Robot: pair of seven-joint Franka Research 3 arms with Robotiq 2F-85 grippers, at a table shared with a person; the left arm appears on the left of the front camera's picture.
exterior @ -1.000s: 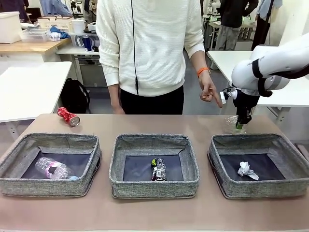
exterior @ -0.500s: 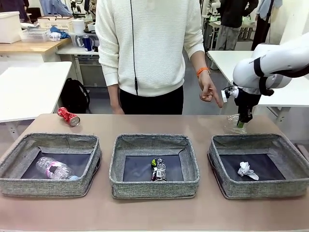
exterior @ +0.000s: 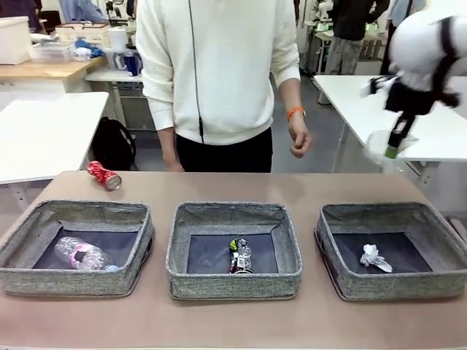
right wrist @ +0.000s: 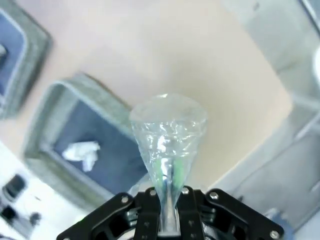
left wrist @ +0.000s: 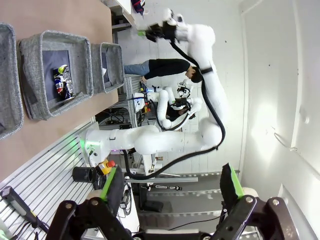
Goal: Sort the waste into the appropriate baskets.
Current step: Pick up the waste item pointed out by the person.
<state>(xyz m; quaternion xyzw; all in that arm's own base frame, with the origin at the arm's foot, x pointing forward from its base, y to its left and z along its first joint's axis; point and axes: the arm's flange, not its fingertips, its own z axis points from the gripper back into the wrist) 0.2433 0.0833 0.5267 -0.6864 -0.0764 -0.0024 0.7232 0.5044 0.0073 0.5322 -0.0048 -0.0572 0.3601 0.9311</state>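
Note:
High above the table's far right corner, my right gripper (exterior: 395, 148) is shut on a crushed clear plastic cup (exterior: 382, 144). In the right wrist view the cup (right wrist: 167, 129) is pinched flat between the right gripper's (right wrist: 168, 199) fingers. Three grey baskets stand in a row. The left basket (exterior: 73, 283) holds a clear bottle (exterior: 82, 255), the middle basket (exterior: 233, 286) a dark can (exterior: 239, 257), the right basket (exterior: 398, 286) a white paper wad (exterior: 374, 257). A red can (exterior: 103, 176) lies on the table behind the left basket. My left gripper (left wrist: 171, 186) is open, held away from the table.
A person in a white sweater stands at the far edge with one hand (exterior: 298, 138) hanging above the table. Bare tabletop (exterior: 306, 186) runs behind the baskets. The right wrist view looks down on the right basket (right wrist: 60, 97) and its paper wad (right wrist: 82, 152).
My right arm has lifted the cup off the table behind the right basket, up and to the right. The person's pointing hand has drawn back.

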